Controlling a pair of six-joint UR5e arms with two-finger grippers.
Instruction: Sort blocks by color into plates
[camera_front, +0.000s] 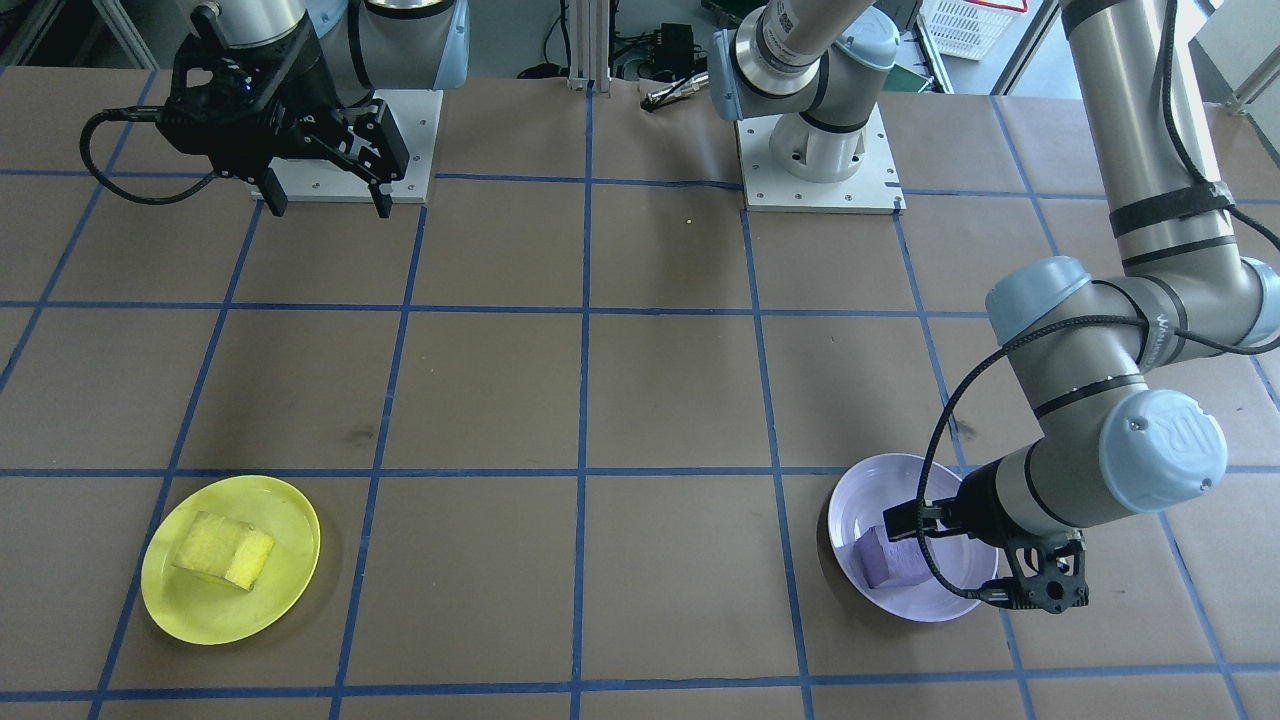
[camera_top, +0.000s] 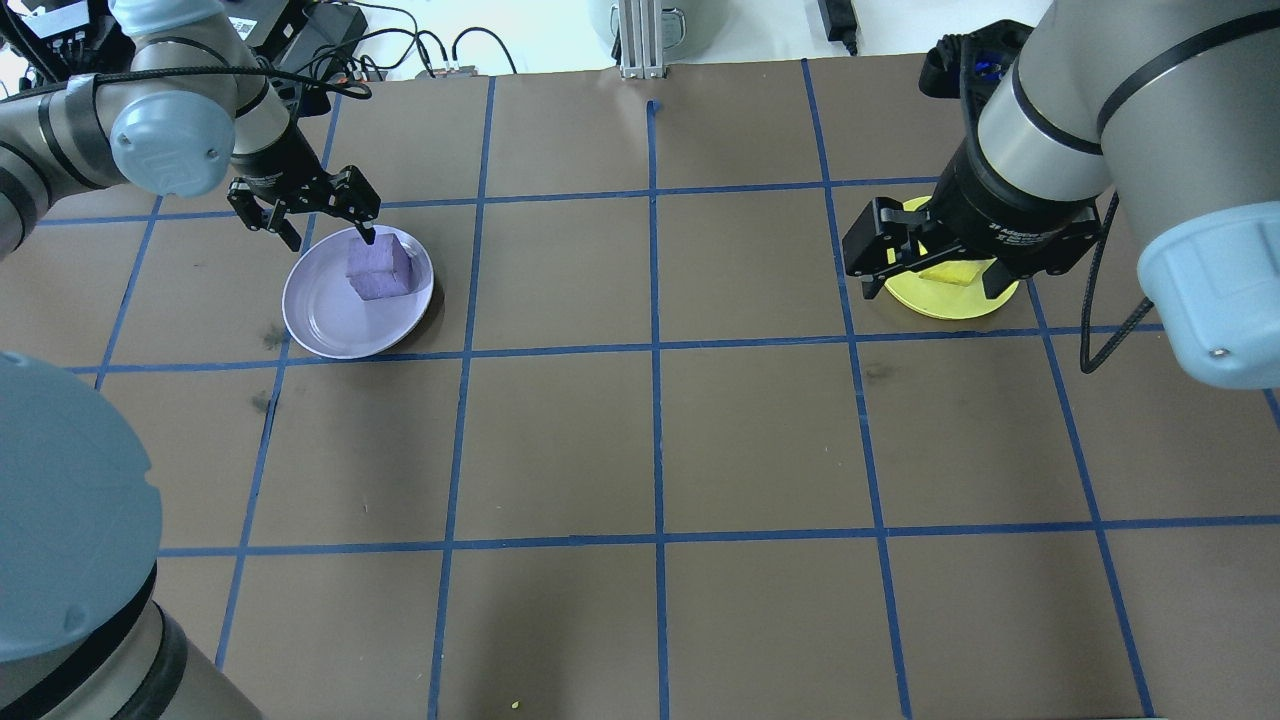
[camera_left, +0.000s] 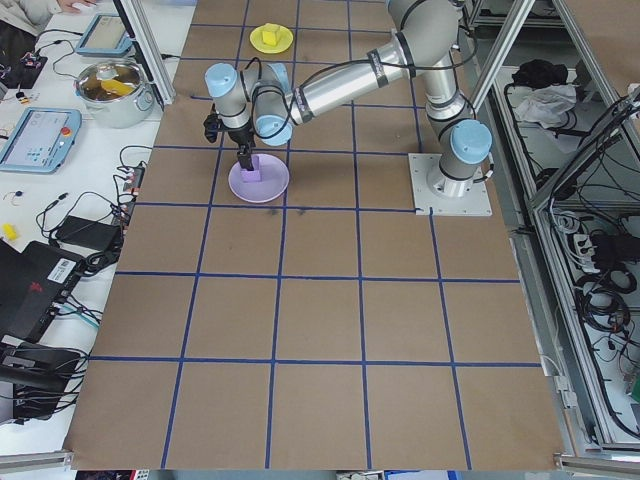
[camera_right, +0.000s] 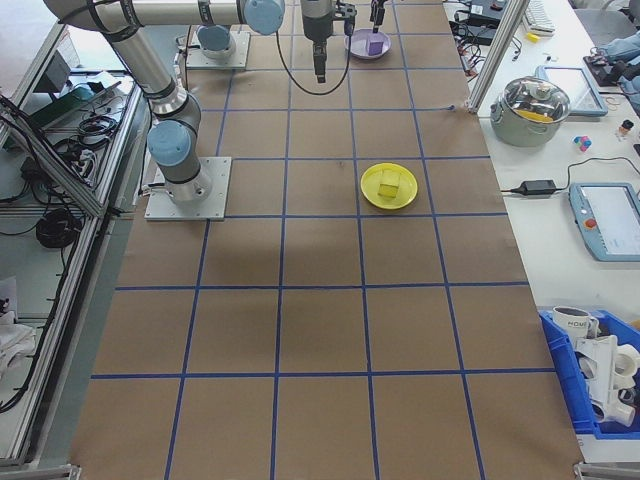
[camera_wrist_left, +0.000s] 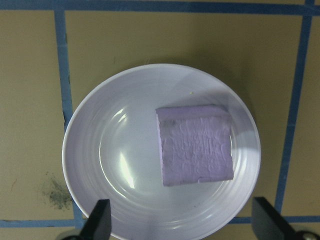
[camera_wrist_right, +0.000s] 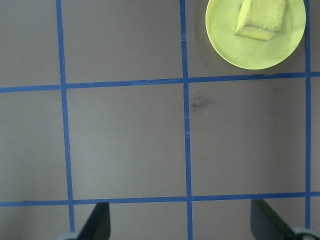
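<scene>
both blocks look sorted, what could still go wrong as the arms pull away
1. The left end effector is open right over the pale lavender glossy plate; the finger tips are well above the light purple foam cube. A sideways retreat should clear the cube and the plate.
2. The purple cube sits off-centre, toward the rim, so a bump could push it out.
3. The right end effector is open, far from the yellow foam cube in the bright yellow plate: little risk there.

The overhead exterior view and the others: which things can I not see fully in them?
- Yellow plate and yellow block: in the overhead view the right hand covers most of both.
- Yellow plate: its top edge is cut off in the right wrist view.
- Lavender plate: in the front-facing view the left hand and its cable cross it, and hide part of the purple block.
</scene>
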